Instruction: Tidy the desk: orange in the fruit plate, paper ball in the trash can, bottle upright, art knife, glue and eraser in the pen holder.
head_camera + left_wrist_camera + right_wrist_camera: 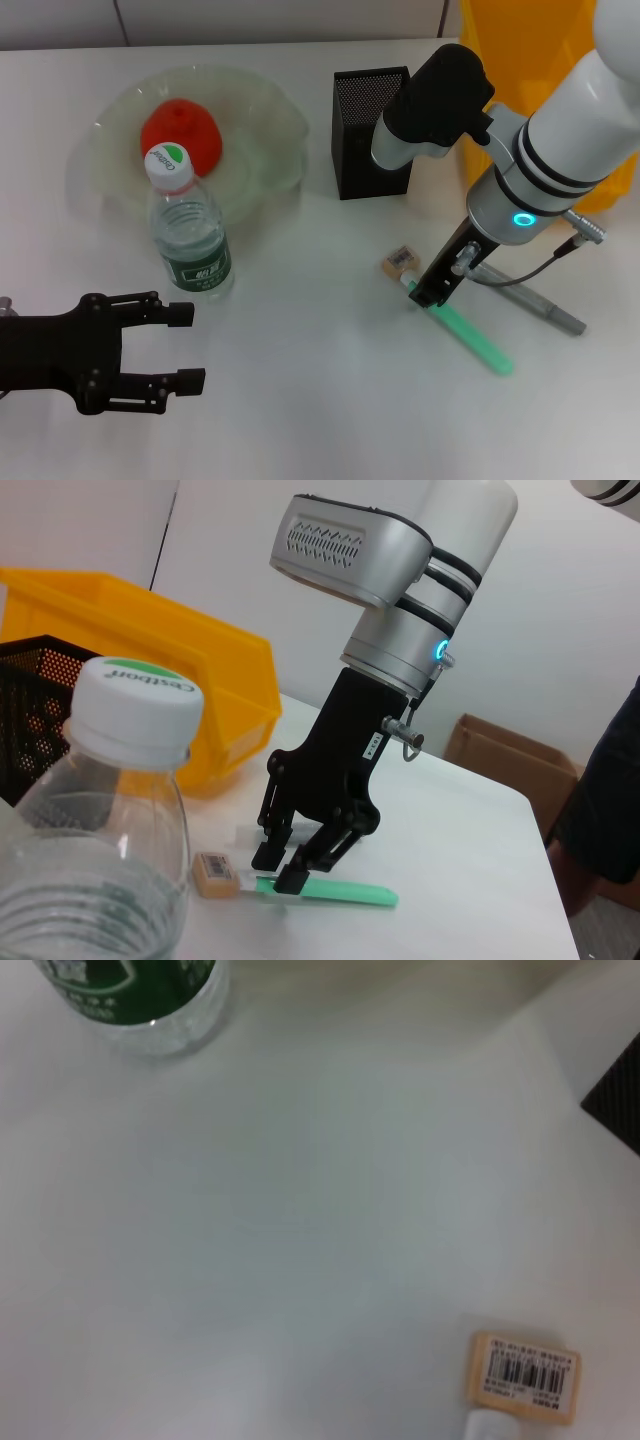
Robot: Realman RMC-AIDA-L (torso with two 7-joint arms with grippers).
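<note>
The orange (180,135) lies in the pale green fruit plate (262,100). The bottle (190,235) stands upright in front of the plate and fills the near side of the left wrist view (110,820). My right gripper (427,291) is down at the table. In the left wrist view it (279,867) is still partly open near the white end of the green glue stick (472,338). The tan eraser (400,262) lies just beside it and also shows in the right wrist view (523,1375). The grey art knife (535,305) lies to the right. My left gripper (185,347) is open and empty at the front left. No paper ball is in view.
The black mesh pen holder (372,130) stands behind the right arm. The yellow trash can (520,60) is at the back right. A cardboard box (505,755) stands beyond the table's edge in the left wrist view.
</note>
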